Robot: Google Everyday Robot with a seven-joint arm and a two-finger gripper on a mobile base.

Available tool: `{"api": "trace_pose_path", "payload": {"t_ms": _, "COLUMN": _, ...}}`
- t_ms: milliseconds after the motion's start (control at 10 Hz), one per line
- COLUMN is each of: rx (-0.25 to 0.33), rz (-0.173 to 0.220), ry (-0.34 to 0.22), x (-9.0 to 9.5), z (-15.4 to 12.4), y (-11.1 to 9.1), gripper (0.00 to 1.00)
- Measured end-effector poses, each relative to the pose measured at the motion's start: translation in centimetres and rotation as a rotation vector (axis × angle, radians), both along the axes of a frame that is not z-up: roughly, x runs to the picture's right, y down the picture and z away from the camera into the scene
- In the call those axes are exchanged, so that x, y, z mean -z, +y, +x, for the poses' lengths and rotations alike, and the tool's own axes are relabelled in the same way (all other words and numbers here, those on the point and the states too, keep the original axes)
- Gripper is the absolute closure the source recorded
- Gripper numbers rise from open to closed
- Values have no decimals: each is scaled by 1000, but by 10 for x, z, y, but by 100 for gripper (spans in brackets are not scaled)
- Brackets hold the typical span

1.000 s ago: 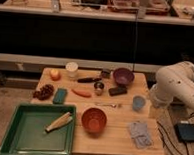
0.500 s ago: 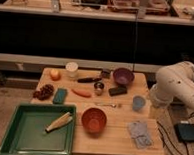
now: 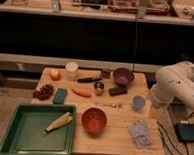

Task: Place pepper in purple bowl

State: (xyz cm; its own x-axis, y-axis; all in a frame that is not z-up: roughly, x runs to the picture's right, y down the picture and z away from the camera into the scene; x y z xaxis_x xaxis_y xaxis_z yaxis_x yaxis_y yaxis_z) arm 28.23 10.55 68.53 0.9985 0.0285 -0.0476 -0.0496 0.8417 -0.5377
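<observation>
Gripper (image 3: 155, 102): low at the end of my white arm (image 3: 177, 87), just off the right edge of the tabletop (image 3: 111, 142); whether it is released or clenched I cannot tell, and nothing shows in its grasp.
Pepper (image 3: 81, 93): lying flat on the tabletop, well apart from my gripper, far to its left as the camera sees it and at about its height in the view.
Purple bowl (image 3: 123, 75): upright, left of my gripper and farther back on the tabletop, nearer to it than the pepper is; the pepper is not in it.
Metal cup (image 3: 99, 86): between pepper and purple bowl, just beside the pepper's right end.
Dark block (image 3: 117, 91): on the tabletop just in front of the purple bowl, on the way from my gripper to the pepper.
Blue cup (image 3: 138, 102): the thing nearest my gripper, just to its left.
Grey cloth (image 3: 139, 133): near the tabletop's right front corner, left of my gripper and closer to the camera.
Red-orange bowl (image 3: 94, 119): well left of my gripper, closer to the camera than the pepper.
Green tray (image 3: 16, 136): at the far left, farthest from my gripper, with a corn cob (image 3: 58, 122) lying in it.
Orange fruit (image 3: 55, 74): at the far left back corner, well apart from my gripper.
</observation>
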Motion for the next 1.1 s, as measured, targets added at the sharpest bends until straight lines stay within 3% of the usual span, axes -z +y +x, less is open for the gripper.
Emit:
{"api": "trace_pose_path", "payload": {"t_ms": 700, "rx": -1, "rz": 4, "ry": -8, "x": 0, "z": -1, "y": -2, "gripper": 35}}
{"api": "trace_pose_path", "payload": {"t_ms": 900, "rx": -3, "rz": 51, "ry": -73, "x": 1, "z": -13, "y": -23, "gripper": 35}}
{"api": "trace_pose_path", "payload": {"t_ms": 1100, "rx": -3, "rz": 100, "ry": -148, "x": -2, "z": -43, "y": -59, "gripper": 35}}
